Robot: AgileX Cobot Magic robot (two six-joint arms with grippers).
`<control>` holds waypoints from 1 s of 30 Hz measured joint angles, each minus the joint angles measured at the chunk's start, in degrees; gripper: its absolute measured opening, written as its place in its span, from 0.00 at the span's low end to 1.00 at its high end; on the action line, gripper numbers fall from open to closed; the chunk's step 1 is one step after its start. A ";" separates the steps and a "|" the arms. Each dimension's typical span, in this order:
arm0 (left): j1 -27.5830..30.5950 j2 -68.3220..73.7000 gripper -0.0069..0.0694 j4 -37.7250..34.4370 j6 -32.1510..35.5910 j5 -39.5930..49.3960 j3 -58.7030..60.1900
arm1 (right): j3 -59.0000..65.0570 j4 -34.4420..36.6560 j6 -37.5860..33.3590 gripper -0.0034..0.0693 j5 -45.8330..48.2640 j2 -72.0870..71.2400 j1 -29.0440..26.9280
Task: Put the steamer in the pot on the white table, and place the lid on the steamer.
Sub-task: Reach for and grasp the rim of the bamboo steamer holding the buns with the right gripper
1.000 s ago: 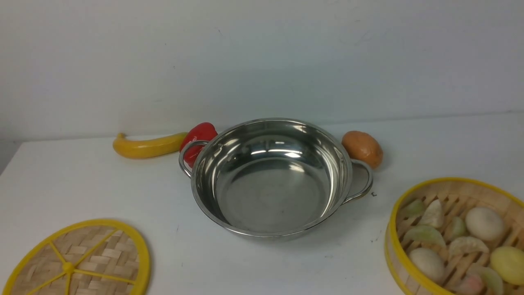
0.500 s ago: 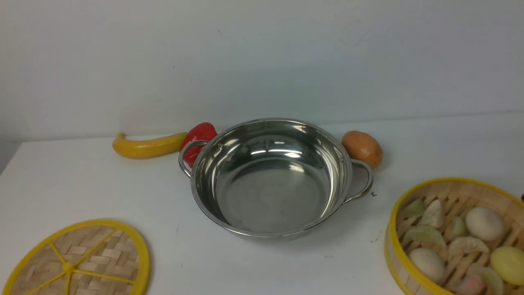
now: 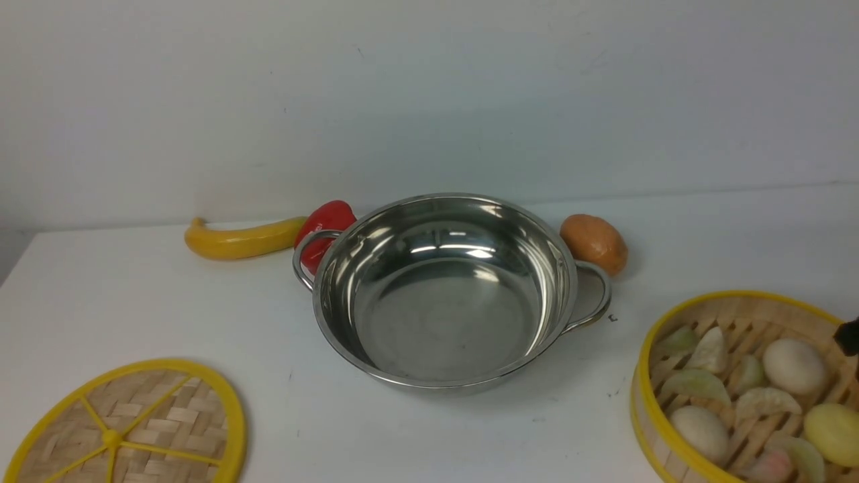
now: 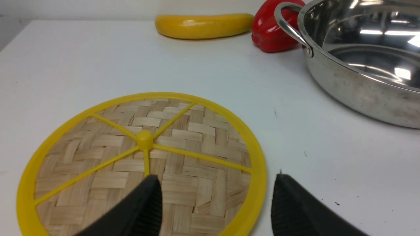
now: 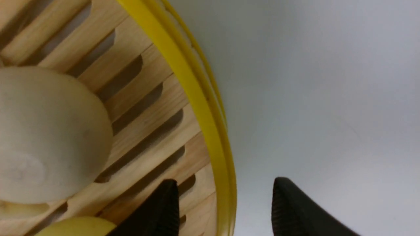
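**Worktop stock, 1 scene**

- White table (image 3: 134, 295): plain top with a few dark specks; carries all items below.
- Pot (image 3: 443, 322): 1, shiny steel, 2 loop handles, standing empty at the table's centre.
- Steamer (image 3: 645, 376): 1, bamboo with yellow rim bands, on the table at the near right, apart from the pot and partly cut off by the front view's edge. It is uncovered. Its slatted floor holds toy buns and dumplings (image 3: 794, 365).
- Lid (image 3: 127, 429): 1, flat woven disc with a yellow rim and centre knob, lying on the table at the near left, well apart from the steamer.
- Yellow banana (image 3: 241, 240), red pepper (image 3: 329, 218): 1 each, behind the pot's left handle, the pepper just beside it.
- Brown potato (image 3: 594, 243): 1, just behind the pot's right handle.
- Left gripper (image 4: 216, 178): jaws spread, empty, above the lid's edge; 1 finger over the weave, 1 over bare table.
- Right gripper (image 5: 224, 183): jaws apart, straddling the steamer's yellow rim, 1 finger inside the basket, 1 outside, with a gap visible on both sides of the rim.
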 joint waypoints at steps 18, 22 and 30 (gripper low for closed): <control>0.00 0.00 0.64 0.00 0.00 0.00 0.00 | 0.00 -0.27 -0.33 0.44 -2.23 2.09 0.00; 0.00 0.00 0.64 0.00 0.00 0.00 0.00 | 0.00 -0.71 -0.33 0.35 -2.28 2.53 0.00; 0.00 0.00 0.64 0.00 0.00 0.00 0.00 | -0.29 -0.61 -0.21 0.09 -1.75 4.23 0.00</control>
